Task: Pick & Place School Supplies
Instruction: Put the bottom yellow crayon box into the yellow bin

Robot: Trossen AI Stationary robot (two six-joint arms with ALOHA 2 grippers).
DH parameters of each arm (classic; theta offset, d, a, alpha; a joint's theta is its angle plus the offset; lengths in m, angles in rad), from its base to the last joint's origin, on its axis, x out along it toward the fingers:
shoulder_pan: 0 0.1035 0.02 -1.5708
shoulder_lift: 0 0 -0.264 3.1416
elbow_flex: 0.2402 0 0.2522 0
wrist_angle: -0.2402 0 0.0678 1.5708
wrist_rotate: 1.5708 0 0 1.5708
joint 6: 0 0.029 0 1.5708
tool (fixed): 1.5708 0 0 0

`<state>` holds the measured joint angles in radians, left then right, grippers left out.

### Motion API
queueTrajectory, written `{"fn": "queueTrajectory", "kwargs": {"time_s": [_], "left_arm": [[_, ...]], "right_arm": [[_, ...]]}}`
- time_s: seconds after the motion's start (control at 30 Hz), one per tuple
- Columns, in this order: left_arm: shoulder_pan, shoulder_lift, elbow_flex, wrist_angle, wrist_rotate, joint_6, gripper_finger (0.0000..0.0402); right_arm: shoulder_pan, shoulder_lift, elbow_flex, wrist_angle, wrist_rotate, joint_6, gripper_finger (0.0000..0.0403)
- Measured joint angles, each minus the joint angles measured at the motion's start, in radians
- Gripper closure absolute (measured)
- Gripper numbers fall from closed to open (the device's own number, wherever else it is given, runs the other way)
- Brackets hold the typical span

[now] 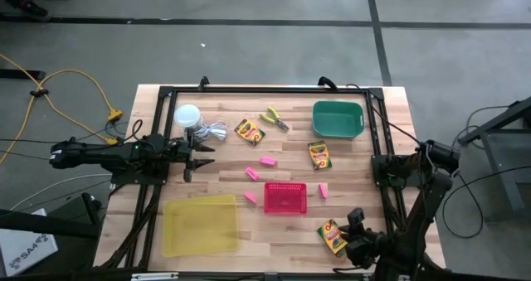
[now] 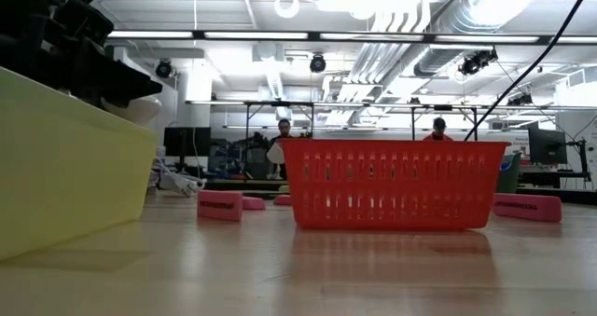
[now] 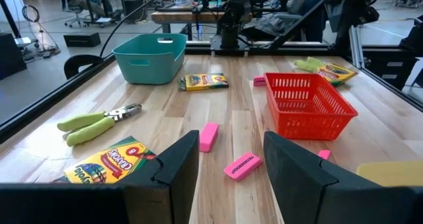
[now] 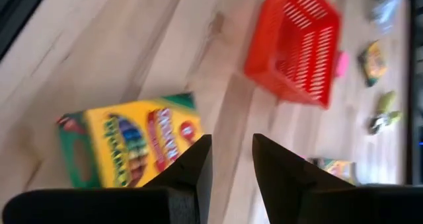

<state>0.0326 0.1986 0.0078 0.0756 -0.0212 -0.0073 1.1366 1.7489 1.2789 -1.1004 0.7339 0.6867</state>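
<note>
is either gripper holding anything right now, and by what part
Nothing is held. The left gripper is open above the bare table; the right gripper is open beside a crayon box, not on it.

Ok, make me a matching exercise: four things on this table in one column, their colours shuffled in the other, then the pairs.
Things:
1. basket
2. bin
3. flat tray
4. eraser

Colours:
A. yellow
B. pink
C. red
D. teal green

Pairs: 1-C, 2-D, 3-A, 4-B
</note>
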Motion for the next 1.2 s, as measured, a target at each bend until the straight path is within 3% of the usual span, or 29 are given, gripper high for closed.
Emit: {"fn": "queueTrajectory", "kwargs": {"time_s": [0.23,1.2], "left_arm": [[0.0,0.0,0.0,0.0,0.0,0.0,0.0238],[0.0,0.0,0.0,0.0,0.003,0.0,0.0238]], "right_arm": [[-0.02,0.0,0.0,0.0,0.105,-0.011,0.0306],[0.093,0.02,0.048,0.087,0.021,0.029,0.0306]]}}
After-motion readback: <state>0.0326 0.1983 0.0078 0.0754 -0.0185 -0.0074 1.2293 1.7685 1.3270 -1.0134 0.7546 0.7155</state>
